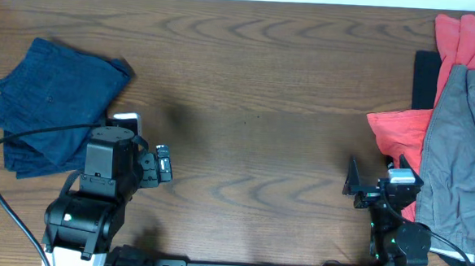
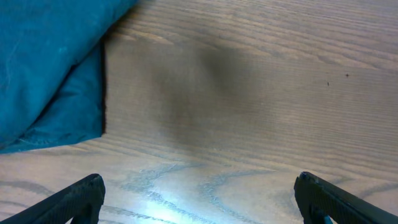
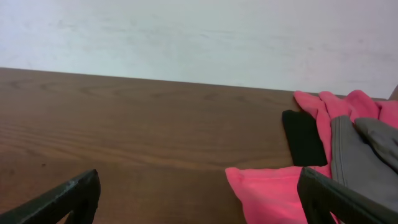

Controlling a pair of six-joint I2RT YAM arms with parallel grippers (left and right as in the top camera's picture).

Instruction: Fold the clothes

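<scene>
Both my left gripper [image 2: 199, 200] and right gripper [image 3: 199, 196] hang spread over the table [image 1: 256, 93], pinching nothing. The navy garment [image 1: 56, 103] lies at the table's left end, and the red garment [image 1: 400, 129] lies partly under the grey garment [image 1: 460, 153] at its right end.

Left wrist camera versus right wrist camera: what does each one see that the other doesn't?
Only the left wrist view shows the blue garment, lying at its upper left. Only the right wrist view shows the red garment, the grey garment partly over it, a black piece beside them, and a pale wall beyond. Both show the wooden table and dark fingers in the bottom corners: the left gripper and right gripper are open, holding nothing.
</scene>
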